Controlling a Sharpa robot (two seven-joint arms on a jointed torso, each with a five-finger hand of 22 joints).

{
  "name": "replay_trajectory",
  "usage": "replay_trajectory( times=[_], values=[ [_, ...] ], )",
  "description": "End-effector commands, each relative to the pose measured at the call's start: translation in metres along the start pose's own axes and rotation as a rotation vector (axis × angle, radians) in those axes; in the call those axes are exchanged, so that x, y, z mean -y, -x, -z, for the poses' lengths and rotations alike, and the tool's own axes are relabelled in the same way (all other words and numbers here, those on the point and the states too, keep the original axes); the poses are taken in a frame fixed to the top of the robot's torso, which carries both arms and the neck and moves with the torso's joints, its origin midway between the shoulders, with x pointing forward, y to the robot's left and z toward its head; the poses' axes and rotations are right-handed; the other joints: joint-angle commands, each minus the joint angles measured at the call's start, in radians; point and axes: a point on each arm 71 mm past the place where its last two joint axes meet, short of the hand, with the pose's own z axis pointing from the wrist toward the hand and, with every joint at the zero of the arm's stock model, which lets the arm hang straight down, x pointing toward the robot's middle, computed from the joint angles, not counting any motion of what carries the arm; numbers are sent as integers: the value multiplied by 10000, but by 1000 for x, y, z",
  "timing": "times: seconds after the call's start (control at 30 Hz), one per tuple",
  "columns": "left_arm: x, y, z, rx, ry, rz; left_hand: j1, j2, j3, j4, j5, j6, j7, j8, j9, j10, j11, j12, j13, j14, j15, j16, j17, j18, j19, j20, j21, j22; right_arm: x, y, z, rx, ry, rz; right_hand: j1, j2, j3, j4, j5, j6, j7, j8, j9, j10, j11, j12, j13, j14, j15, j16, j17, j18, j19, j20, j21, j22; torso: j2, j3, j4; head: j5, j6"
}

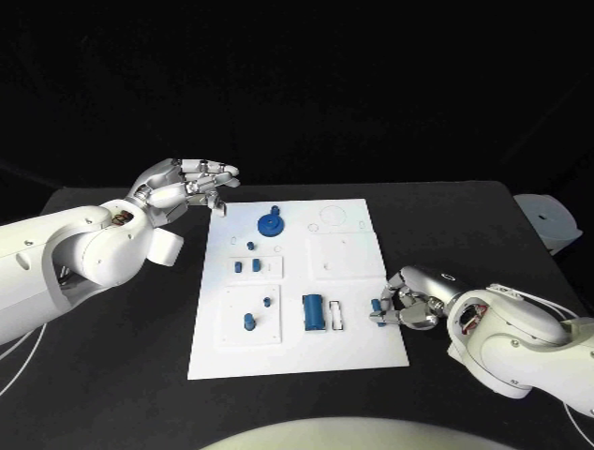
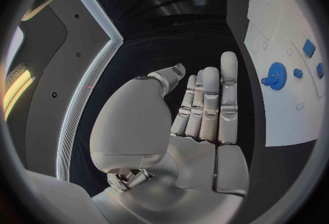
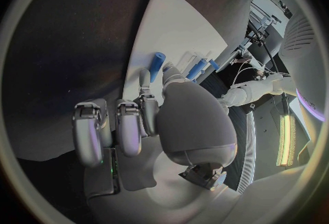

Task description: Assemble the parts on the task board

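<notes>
Head view: the right hand (image 1: 403, 307) sits at the right edge of the white board (image 1: 345, 352), lower centre of the frame, pinching a small blue peg (image 1: 377, 307). A blue gear (image 1: 270, 223) lies at the board's upper left. The left hand (image 1: 186, 187), above the board's upper left corner, holds nothing, fingers loosely apart.

Left wrist view: fingers (image 2: 209, 103) extended, palm empty; the gear (image 2: 276, 76) at right.

Right wrist view: the peg (image 3: 158, 64) projects past the fingertips. Keep it upright, align over its socket, then press straight down.
</notes>
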Motion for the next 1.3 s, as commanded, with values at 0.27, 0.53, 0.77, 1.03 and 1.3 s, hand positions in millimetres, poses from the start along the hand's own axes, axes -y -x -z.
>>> replay_trajectory(
  times=[0.27, 0.53, 0.77, 1.03, 1.3],
  values=[
    [1, -2, 0, -163, -63, 121, 6, 59, -38, 66, -56, -39, 9, -31, -10, -52, 16, 72, -13, -84, -17, 48, -18, 141, 88, 12, -67, -16, -8, -10, -4, 69, 333, 1711, 1433, 84, 489, -205, -282, 177, -59, -119, -145, 205, -30, 43, 1556, 945, -13, -9, 2273, -143, 1046, -13, 54, 2628, -2, 8, -4, 35, 10],
    [1, -2, 1, -161, -42, 121, 6, 59, -38, 66, -56, -39, 9, -31, -10, -52, 16, 72, -13, -84, -17, 48, -18, 141, 88, 12, -67, -16, -13, -11, -4, 196, 512, 2138, 2210, -67, 1371, -233, -257, 302, -81, -248, -280, 180, -57, 10, 1549, 948, -36, -7, 2285, -143, 1046, -46, 54, 2628, -3, -1, -5, 40, 10],
    [1, -2, 1, -153, -42, 119, 1, 62, -44, 75, -55, -42, 10, -33, -11, -60, 16, 76, -15, -85, -17, 50, -22, 141, 91, 13, -74, -22, -14, -10, -2, 342, 406, 1617, 1688, -153, 2836, -68, 379, 290, -105, -246, -216, 193, -91, -19, 1535, 943, -50, -21, 2264, -143, 1046, -70, 54, 2628, -10, 3, -13, 73, -1],
    [1, -1, 1, -144, -42, 115, 1, 62, -44, 75, -55, -42, 10, -33, -11, -60, 16, 76, -15, -85, -17, 50, -22, 141, 91, 13, -74, -22, -23, -10, 4, 316, 376, 664, 1042, -555, 4264, -181, 615, 214, -117, -74, 46, 240, -89, 31, 1560, 951, -68, -9, 2294, -143, 1046, -78, 54, 2628, -12, -3, -12, 66, 19],
    [1, -2, 2, -152, -42, 119, 13, 66, -42, 72, -52, -44, 8, -34, -11, -65, 14, 80, -16, -86, -18, 53, -24, 142, 95, 12, -80, -27, -34, -6, 7, 656, 454, -328, 477, -829, 4840, -246, 552, 205, -122, 62, 225, 281, -92, 97, 1593, 958, -70, 5, 2326, -143, 1046, -84, 54, 2628, -3, -5, 8, 51, 13]
  ],
)
